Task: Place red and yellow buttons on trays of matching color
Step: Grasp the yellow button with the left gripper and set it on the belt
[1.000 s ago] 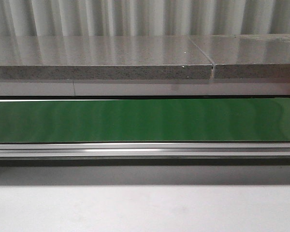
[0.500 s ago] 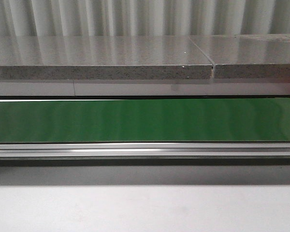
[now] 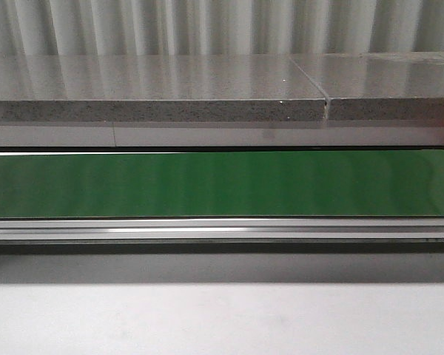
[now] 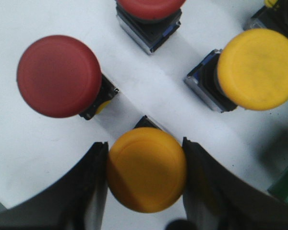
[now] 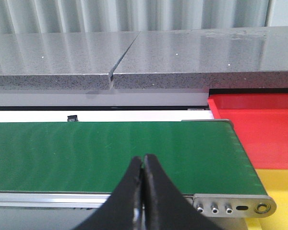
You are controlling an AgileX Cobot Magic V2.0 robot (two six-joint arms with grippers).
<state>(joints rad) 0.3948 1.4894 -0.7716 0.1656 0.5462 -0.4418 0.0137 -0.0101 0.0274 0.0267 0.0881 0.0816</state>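
Observation:
In the left wrist view, my left gripper [image 4: 144, 144] is shut on a yellow button [image 4: 146, 170], with a dark finger against each side of its round cap. Around it on the white surface stand a red button [image 4: 59, 75], a second yellow button [image 4: 258, 68] and another red button [image 4: 150, 5] cut off by the frame edge. The right wrist view shows my right gripper [image 5: 143, 160] shut on nothing above the near edge of the green belt [image 5: 110, 148]. Past the belt's end lie the red tray [image 5: 259, 124] and the yellow tray [image 5: 281, 184]. Neither gripper appears in the front view.
A green conveyor belt [image 3: 222, 183] with a metal rail [image 3: 222, 229] crosses the front view. Behind it runs a grey stone ledge [image 3: 155, 92]. A small piece of another yellow button [image 4: 271, 2] shows at the corner of the left wrist view.

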